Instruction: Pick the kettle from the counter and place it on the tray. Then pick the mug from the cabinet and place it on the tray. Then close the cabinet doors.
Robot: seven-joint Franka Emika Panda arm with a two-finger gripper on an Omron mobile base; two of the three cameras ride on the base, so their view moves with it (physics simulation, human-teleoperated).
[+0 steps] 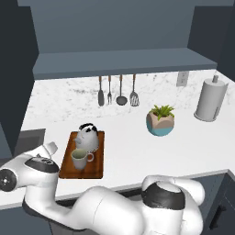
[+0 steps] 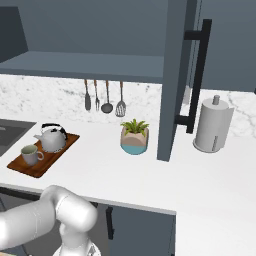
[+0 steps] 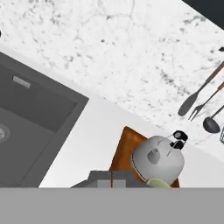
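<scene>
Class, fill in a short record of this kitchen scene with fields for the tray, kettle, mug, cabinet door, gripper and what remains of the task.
tray: wooden board on the counter, beside the sink
kettle: kettle on the tray's far end
mug: mug on the tray, in front of the kettle
cabinet door: door panel stands open over the counter
gripper: shut, holding nothing
remaining: close the cabinet doors

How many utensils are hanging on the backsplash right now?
4. They hang in a row on the backsplash above the counter: a spatula, a fork, a ladle and a slotted spatula, left to right in the left base view.
</scene>
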